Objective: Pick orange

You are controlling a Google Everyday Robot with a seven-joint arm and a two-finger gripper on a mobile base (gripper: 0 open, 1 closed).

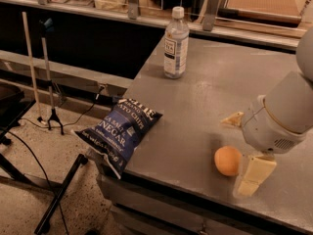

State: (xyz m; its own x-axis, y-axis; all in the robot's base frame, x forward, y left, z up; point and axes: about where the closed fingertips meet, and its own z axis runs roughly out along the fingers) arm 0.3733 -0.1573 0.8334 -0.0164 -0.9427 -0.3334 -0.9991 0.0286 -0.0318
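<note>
The orange is a small round fruit resting on the grey table near its front edge. My gripper hangs just right of the orange, low over the table. Its two pale fingers are spread apart: one fingertip is behind the orange, the other finger is right beside it at the front. The orange lies at the left edge of the gap between them, not gripped. The arm's pale body covers the table to the right.
A blue chip bag lies over the table's left front corner, partly overhanging. A clear water bottle stands upright at the back left. A raised ledge runs behind the table. Black stand legs and cables are on the floor at left.
</note>
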